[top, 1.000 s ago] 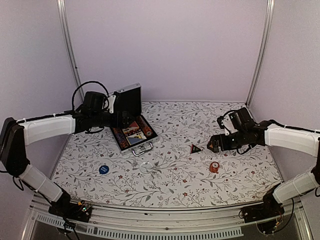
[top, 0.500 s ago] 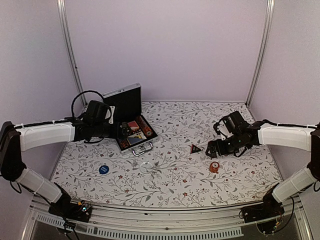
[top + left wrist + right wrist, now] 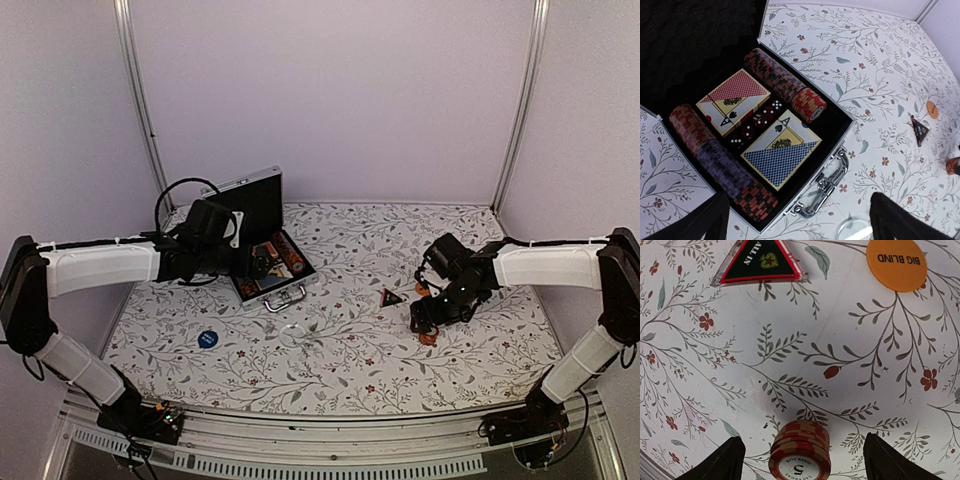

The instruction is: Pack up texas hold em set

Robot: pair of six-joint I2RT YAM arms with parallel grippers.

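- Silver briefcase (image 3: 256, 205) lies open at left-centre of the top view. Its lid stands up toward the back wall and its handle (image 3: 833, 174) points at the near edge.
- Inside, two chip rows (image 3: 720, 167) run along the long walls. The red deck (image 3: 732, 100), blue deck (image 3: 780, 155) and red dice (image 3: 757, 120) sit between them, all below the rim.
- Left gripper (image 3: 799, 215) hangs over the case's front edge, jaws spread fully wide, holding nothing.
- Right gripper (image 3: 803, 440) is low over the counter (image 3: 350, 370) at right-centre. Its jaws are wide, with a small chip stack (image 3: 801, 452) between them. There is a gap on each side, so it is not gripped.
- Triangular ALL IN token (image 3: 760, 260) lies flat at upper left of the right wrist view, and the orange BIG BLIND disc (image 3: 899, 262) at upper right. Both are well apart from the stack, with bare counter between.
- Blue round token (image 3: 207, 338) is at lower left of the top view, and a clear disc (image 3: 291, 334) lies near the handle.
- Wide bare counter shows at centre and toward the back right. Walls close the back and both sides.
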